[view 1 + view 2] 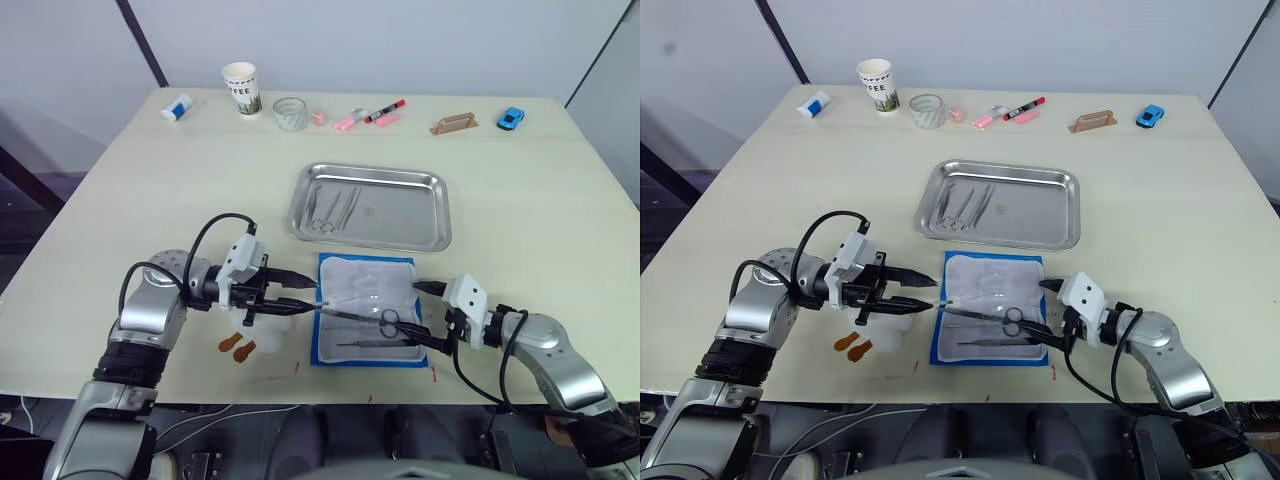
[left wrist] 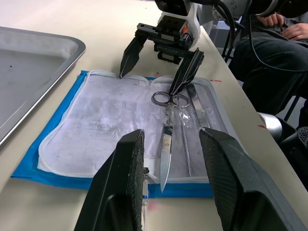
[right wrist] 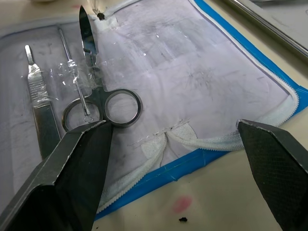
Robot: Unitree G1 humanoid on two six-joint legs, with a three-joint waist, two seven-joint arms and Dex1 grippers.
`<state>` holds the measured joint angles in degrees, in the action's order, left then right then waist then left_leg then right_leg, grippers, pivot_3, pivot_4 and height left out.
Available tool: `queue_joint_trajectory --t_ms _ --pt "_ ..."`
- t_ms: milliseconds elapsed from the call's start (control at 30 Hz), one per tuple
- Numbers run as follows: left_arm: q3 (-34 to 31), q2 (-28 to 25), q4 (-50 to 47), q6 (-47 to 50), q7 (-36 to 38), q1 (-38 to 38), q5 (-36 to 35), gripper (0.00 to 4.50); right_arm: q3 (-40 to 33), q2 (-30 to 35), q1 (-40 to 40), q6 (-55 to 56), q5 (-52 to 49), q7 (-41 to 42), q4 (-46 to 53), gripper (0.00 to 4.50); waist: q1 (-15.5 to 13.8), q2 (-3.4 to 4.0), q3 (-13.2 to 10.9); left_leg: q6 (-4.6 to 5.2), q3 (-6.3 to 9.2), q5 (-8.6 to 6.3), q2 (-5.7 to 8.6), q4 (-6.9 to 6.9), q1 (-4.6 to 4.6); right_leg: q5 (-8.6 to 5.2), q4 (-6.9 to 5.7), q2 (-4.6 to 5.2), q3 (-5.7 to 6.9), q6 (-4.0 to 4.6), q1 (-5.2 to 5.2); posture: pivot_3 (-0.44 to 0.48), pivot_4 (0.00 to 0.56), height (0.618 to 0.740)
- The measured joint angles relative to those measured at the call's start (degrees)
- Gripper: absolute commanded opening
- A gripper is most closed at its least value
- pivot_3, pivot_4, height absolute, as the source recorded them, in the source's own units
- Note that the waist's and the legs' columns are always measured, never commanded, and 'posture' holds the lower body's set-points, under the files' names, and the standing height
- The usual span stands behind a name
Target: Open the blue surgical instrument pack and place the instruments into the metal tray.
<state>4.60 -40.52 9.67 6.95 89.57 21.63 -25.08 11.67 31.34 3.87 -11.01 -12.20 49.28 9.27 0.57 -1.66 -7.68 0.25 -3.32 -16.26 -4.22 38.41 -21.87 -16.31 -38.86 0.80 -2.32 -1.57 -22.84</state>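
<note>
Pouch, the blue surgical instrument pack (image 1: 366, 310), lies open just in front of the metal tray (image 1: 370, 206). Both the left gripper (image 1: 297, 293) and right gripper (image 1: 424, 316) flank it, jaws spread, gripping nothing. Left wrist view: scissors (image 2: 167, 139) lie on the lining. Right wrist view: one right finger (image 3: 79, 159) touches the ring handles.

Flat blue surgical instrument pack (image 1: 366, 311) lying open below shiny rectangular metal tray (image 1: 369, 207), with ring-handled dark-grey scissors (image 1: 372, 318) on whitish lining between spread-fingered left gripper (image 1: 292, 299) and right gripper (image 1: 428, 315).
</note>
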Motion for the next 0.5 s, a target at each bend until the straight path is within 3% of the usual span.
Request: queue_joint_trajectory --t_ms 500 --pt "-0.03 -0.02 -0.08 -0.16 0.09 -0.20 -2.36 1.91 -1.76 0.44 -0.44 -2.63 -2.68 1.22 2.44 4.50 -0.01 0.12 -0.23 0.00 0.00 0.00 0.00 0.02 -0.32 0.01 -0.03 -0.01 -0.01 -0.01 -0.33 0.000 0.150 0.718"
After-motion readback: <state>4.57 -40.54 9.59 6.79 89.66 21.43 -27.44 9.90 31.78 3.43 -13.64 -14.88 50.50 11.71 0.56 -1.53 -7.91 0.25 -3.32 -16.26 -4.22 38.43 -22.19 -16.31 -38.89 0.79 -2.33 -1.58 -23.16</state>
